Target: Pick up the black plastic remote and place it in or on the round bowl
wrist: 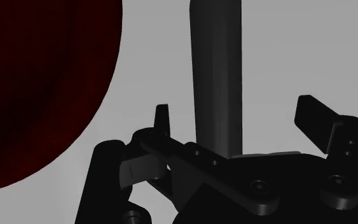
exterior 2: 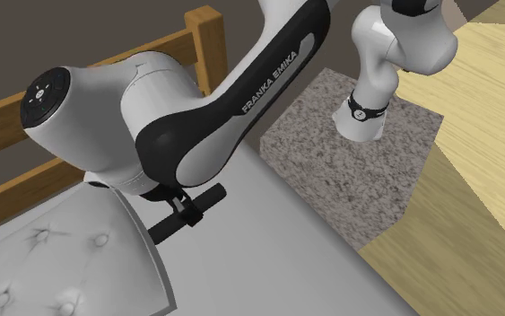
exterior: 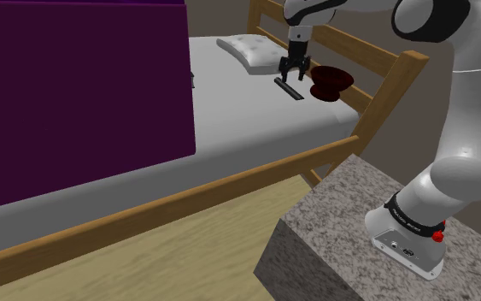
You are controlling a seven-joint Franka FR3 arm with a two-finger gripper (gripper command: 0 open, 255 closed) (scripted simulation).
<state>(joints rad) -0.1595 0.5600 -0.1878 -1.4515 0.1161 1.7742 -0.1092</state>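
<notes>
remote [exterior: 289, 88] black | bowl [exterior: 331, 83] dark red | stand [exterior: 341, 214] speckled grey | panel [exterior: 76, 94] purple | pillow [exterior: 249, 50] white

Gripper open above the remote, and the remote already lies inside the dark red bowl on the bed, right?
Not quite. The remote lies on the bed beside the dark red bowl, apart from it, as the shoulder view shows. The gripper is open above the remote.
</notes>
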